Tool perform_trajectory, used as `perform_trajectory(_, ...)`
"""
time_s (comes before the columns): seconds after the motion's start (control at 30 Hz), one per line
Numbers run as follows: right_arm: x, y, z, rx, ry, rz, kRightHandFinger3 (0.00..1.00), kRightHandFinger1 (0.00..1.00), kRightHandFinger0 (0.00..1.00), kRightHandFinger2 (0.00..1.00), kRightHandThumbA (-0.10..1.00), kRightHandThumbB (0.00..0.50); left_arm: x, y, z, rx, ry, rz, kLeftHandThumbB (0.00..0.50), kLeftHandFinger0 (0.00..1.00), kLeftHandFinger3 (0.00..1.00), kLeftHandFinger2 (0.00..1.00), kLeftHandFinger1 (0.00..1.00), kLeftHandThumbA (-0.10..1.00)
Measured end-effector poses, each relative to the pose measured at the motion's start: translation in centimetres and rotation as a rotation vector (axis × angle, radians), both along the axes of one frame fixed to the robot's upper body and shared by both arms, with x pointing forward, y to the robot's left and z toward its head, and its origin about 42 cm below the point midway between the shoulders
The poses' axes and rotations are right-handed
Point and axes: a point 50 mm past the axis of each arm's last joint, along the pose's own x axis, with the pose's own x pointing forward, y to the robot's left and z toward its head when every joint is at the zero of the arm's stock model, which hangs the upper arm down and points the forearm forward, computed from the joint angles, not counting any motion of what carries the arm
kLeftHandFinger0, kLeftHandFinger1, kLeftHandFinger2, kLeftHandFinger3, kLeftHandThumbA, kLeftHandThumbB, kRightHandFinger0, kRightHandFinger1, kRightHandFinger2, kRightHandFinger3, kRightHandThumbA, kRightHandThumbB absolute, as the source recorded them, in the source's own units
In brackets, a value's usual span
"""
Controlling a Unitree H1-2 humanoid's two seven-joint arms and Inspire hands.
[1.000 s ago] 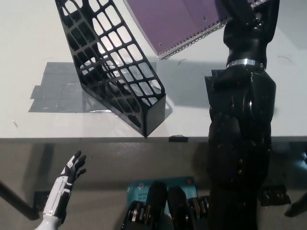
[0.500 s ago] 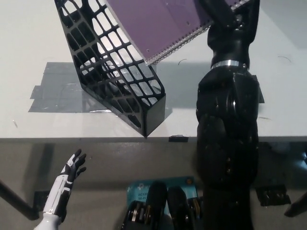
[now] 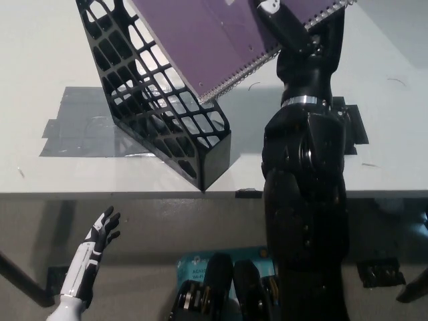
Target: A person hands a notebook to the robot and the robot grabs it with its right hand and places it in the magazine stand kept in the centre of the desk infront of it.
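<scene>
Fingers of the black right hand (image 3: 289, 27) are closed on the purple notebook (image 3: 214, 40), gripping it near its spiral-bound edge, so that the cover spreads away from the fingers toward the magazine stand (image 3: 157, 100). Compared with one second ago, the right arm has swung toward the stand, and the notebook has travelled with it: before, its lower corner hung beside the stand's open side, and now this corner overlaps the upper lattice wall of the stand in the head view. The stand itself has not moved; it sits on the same grey tape patch (image 3: 80, 124) on the desk (image 3: 40, 60), with its low front end near the desk edge. I judge from this that the carrying phase is nearly finished and that the insertion is about to begin, because the notebook appears to be above the stand's opening but not yet between its walls. Whether the corner touches the lattice or only passes above it, I cannot tell from this steep view. The notebook is tilted, with the spiral edge on the side away from the stand and lower than the part under the fingers, so the hand will probably need to turn it more upright before lowering. White left hand (image 3: 100, 237) rests below the desk edge, well apart from the stand, with its fingers spread and holding nothing.
</scene>
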Motion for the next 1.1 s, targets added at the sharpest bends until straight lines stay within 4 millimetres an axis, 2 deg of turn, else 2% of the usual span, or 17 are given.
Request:
perform_trajectory(0.2, 0.2, 0.2, -0.6, -0.005, 0.010, -0.003, 0.00, 0.00, 0.00, 0.00, 0.73, 0.000, 0.3, -0.1, 0.2, 0.000, -0.007, -0.002, 0.500, 0.98, 1.00, 1.00, 1.00, 1.00)
perform_trajectory(0.57, 0.6, 1.8, -4.0, -0.065, 0.077, 0.016, 0.00, 0.00, 0.00, 0.00, 0.68, 0.000, 0.5, -0.1, 0.4, 0.001, -0.013, -0.005, 0.500, 0.98, 1.00, 1.00, 1.00, 1.00)
perform_trajectory(0.7, 0.4, 2.7, -4.4, -0.092, 0.076, 0.031, 0.00, 0.00, 0.00, 0.00, 0.66, 0.000, 0.7, -0.1, 0.5, 0.001, -0.017, -0.006, 0.500, 1.00, 1.00, 1.00, 1.00, 1.00)
perform_trajectory(0.93, 0.5, 3.6, -4.9, -0.120, 0.077, 0.034, 0.00, 0.00, 0.00, 0.00, 0.68, 0.000, 1.0, 0.1, 0.8, 0.007, -0.025, -0.008, 0.500, 1.00, 1.00, 1.00, 1.00, 1.00)
perform_trajectory(1.07, 0.8, 3.8, -5.5, -0.180, 0.084, 0.015, 0.00, 0.00, 0.00, 0.00, 0.74, 0.000, 1.0, 0.1, 0.8, 0.009, -0.025, -0.008, 0.500, 1.00, 1.00, 1.00, 1.00, 1.00)
perform_trajectory(1.1, 0.8, 3.9, -5.6, -0.197, 0.080, 0.012, 0.33, 0.23, 0.21, 0.31, 0.80, 0.155, 1.0, 0.1, 0.8, 0.009, -0.025, -0.008, 0.500, 1.00, 1.00, 1.00, 1.00, 1.00)
